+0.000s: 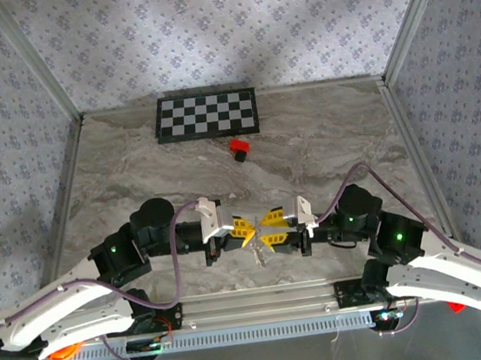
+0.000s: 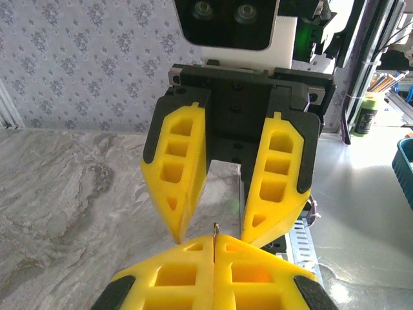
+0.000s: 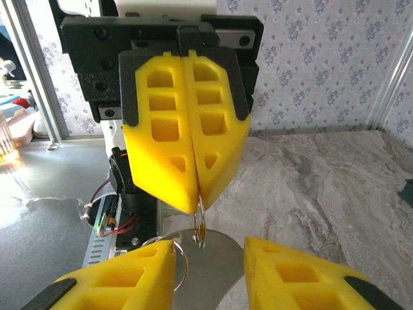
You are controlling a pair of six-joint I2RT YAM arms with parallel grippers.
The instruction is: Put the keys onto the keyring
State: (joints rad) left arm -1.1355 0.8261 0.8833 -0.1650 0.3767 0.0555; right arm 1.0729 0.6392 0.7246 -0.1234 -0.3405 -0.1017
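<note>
Marble-patterned tabletop (image 1: pixel 134 167) lies beneath both arms, whose fingertips meet above its near edge. The left gripper (image 3: pixel 195 201) is clenched on the keyring (image 3: pixel 199 226), whose wire loops hang just below its tips. They hang in the gap between the parted fingers of the right gripper (image 3: pixel 210 247), which is released and grasps nothing. I cannot pick out the key among the loops.

checkerboard (image 1: pixel 207 115) at back, red block (image 1: pixel 238 149), marble tbl (image 1: pixel 134 171)
</note>
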